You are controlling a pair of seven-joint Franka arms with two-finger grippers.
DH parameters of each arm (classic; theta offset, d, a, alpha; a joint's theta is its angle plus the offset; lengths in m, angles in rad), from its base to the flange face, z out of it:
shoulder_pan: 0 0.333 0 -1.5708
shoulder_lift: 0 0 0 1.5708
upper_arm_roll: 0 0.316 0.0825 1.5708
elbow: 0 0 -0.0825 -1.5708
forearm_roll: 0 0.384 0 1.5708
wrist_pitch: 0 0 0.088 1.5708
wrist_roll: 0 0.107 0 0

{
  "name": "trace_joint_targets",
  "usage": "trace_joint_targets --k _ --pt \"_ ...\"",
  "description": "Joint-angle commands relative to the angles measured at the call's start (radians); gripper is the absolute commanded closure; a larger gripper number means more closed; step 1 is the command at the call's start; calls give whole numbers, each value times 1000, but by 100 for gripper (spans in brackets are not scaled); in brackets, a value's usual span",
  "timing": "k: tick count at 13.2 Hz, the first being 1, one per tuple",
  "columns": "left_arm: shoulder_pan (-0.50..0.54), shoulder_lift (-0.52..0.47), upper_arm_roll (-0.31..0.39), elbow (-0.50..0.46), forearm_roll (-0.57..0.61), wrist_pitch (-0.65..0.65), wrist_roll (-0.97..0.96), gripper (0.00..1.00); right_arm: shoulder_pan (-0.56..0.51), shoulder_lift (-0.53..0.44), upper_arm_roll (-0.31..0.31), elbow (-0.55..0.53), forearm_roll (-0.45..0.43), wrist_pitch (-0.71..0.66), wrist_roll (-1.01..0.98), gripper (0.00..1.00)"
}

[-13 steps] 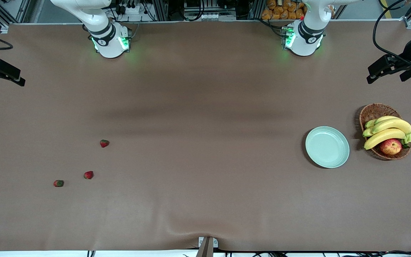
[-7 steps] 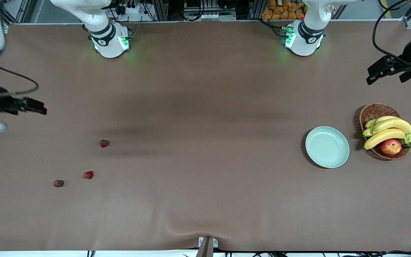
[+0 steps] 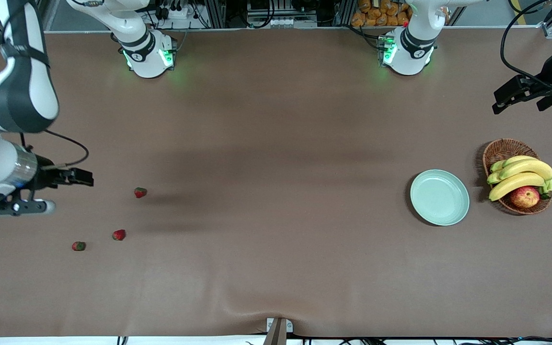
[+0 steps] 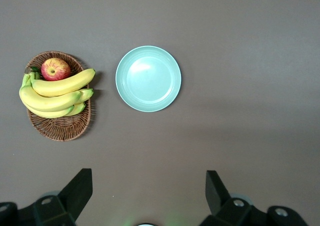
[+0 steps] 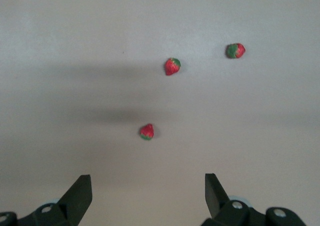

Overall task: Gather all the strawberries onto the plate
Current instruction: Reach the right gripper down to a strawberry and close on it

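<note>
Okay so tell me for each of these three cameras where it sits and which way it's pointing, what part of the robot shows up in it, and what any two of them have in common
Front view: high across the table, facing both bases; shows the table, three strawberries, plate, basket, the open right gripper and the left gripper.
Left wrist view: looks down on the plate and basket; its own open fingers show.
Right wrist view: looks down on the strawberries; its own fingers show.
Shared: front and left wrist show plate and basket; front and right wrist show the strawberries.
</note>
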Motion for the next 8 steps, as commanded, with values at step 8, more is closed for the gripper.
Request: trace_joint_targets --k 8 --pt "1 12 -7 22 -5 -5 -18 0 -77 165 -5 33 240 107 1 0"
